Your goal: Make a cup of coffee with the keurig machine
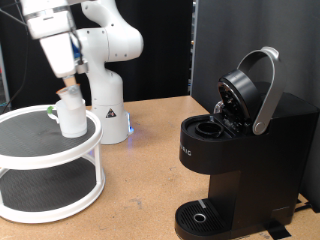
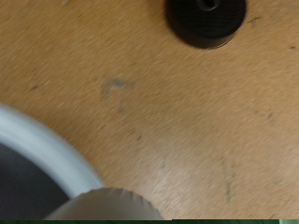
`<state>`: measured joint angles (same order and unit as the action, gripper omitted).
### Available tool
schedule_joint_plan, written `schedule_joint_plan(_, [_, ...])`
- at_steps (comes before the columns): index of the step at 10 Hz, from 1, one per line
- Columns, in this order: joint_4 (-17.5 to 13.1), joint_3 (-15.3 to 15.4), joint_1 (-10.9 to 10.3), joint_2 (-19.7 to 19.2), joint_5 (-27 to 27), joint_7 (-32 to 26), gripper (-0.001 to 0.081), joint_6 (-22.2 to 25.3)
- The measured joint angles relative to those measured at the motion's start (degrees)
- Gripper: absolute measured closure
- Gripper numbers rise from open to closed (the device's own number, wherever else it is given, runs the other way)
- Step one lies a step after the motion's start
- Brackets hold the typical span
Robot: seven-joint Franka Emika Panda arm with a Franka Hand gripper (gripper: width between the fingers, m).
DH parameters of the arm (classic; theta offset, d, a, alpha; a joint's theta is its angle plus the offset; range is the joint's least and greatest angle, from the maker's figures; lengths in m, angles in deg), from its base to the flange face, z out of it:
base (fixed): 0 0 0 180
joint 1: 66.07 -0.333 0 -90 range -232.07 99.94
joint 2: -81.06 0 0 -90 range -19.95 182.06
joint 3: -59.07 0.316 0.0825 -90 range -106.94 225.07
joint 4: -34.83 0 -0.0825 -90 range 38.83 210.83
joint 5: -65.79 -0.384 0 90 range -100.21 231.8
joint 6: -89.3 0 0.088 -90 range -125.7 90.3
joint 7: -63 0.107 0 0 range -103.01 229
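The gripper (image 1: 68,88) is seen at the exterior view's left, lowered over the top tier of a round white two-tier stand (image 1: 48,165). The cup (image 1: 72,116) stands upright on that top tier, and the gripper's fingers are set down at the cup's mouth; they are closed on a pod. The cup's green handle is on its left side.

The keurig machine (image 1: 238,150) is placed well apart, at the exterior view's right, on the wooden table (image 1: 145,180). Its hinged lid is raised, with the silver-grey handle band swung up and the pod chamber exposed. The round drip tray at its base is bare.

In the wrist view, the held pod is glimpsed at the edge, blurred, beside the stand's white rim (image 2: 47,149), with the black drip tray (image 2: 206,19) across the table.
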<state>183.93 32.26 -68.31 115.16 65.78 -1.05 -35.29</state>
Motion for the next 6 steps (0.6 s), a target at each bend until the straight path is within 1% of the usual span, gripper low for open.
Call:
schedule_joint_plan(2, [-0.49, 3.26, -1.25, 0.0, -1.97, 5.65, 0.0372, -1.97])
schedule_joint_plan(3, [-0.8, 4.21, -1.41, -0.06, -2.04, 7.56, 0.0372, -2.06])
schedule_joint_plan(4, [-0.7, 4.08, -1.4, -0.06, -2.04, 7.32, 0.0372, -1.95])
schedule_joint_plan(6, [-0.85, 4.2, -2.0, -0.07, -5.5, 8.03, 0.0372, -1.53])
